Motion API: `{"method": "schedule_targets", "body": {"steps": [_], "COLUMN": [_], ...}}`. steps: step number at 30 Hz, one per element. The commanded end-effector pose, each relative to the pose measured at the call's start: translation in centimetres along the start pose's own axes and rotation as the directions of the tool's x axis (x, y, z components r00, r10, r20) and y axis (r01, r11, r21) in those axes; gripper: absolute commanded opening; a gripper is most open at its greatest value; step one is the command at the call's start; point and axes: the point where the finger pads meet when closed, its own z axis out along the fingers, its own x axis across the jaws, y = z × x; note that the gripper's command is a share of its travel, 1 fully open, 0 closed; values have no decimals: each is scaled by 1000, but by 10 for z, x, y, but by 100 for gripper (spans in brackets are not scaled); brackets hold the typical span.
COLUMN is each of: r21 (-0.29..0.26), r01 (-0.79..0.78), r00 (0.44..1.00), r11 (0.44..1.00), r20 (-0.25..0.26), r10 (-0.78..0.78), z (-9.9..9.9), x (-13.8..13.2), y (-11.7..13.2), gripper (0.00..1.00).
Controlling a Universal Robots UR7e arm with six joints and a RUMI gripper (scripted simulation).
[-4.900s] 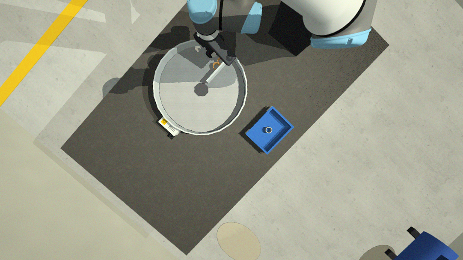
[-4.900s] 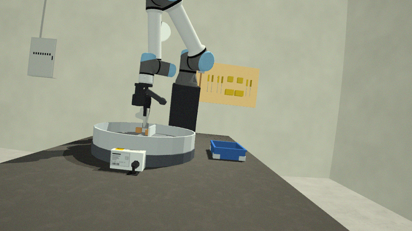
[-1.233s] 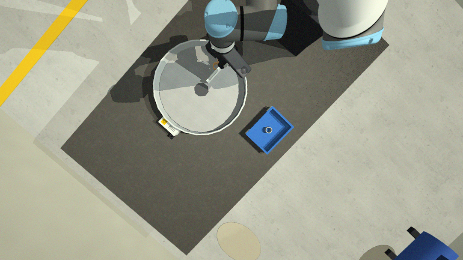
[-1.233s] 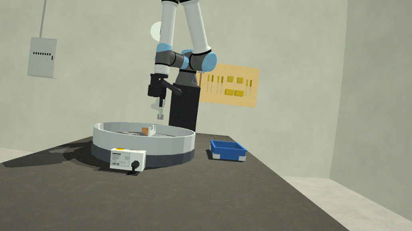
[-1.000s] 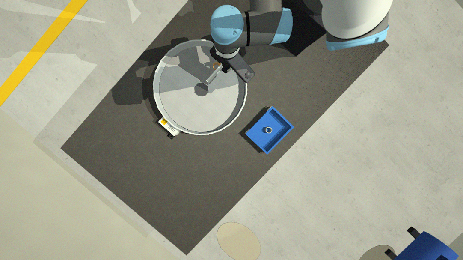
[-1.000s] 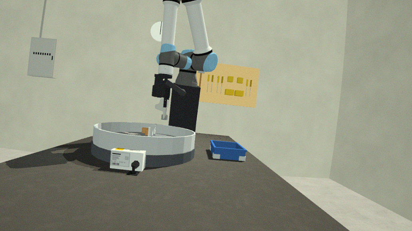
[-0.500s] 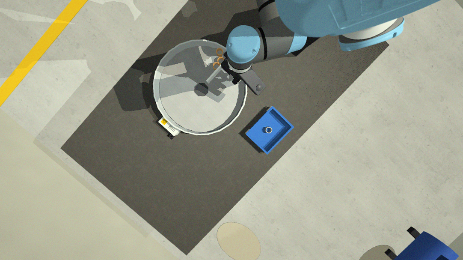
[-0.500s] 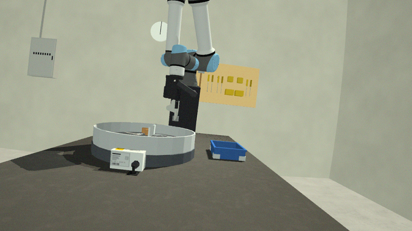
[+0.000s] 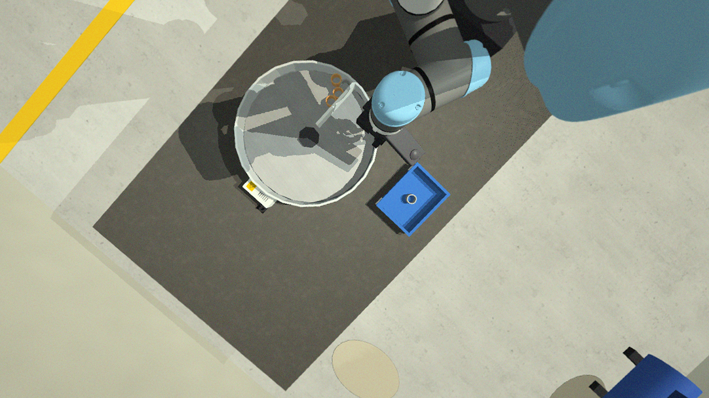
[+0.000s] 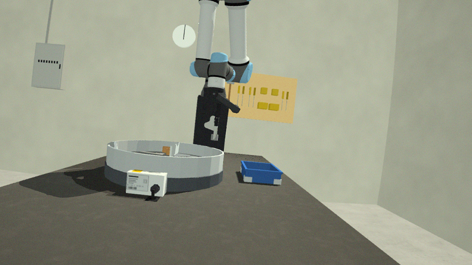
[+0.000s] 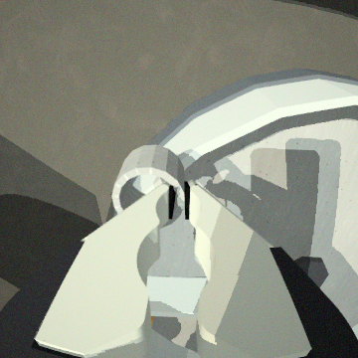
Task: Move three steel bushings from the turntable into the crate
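- The turntable has three copper-coloured bushings inside its rim, beside the divider.
- The blue crate sits near it, one steel bushing standing inside.
- Up above the table, the gripper has its fingers clamped on the wall of another steel bushing, the held one, its ring sticking out left of the fingertips in the wrist view.

I see one grey steel bushing pinched by its wall, raised near the round, pale-walled turntable; beside the turntable, my blue crate holds another upright ring-shaped bushing.
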Motion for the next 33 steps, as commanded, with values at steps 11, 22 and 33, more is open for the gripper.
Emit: {"method": "schedule_targets", "body": {"steps": [11, 22, 33], "r21": [-3, -3, -3], "r01": [-1, -1, -1], "r00": [1000, 1000, 1000], "r11": [1000, 1000, 1000], "r20": [1, 1, 1], "r10": [1, 1, 1], "z": [0, 0, 0], "x": [7, 11, 15], "y": [-62, -100, -134], "gripper": [0, 0, 0]}}
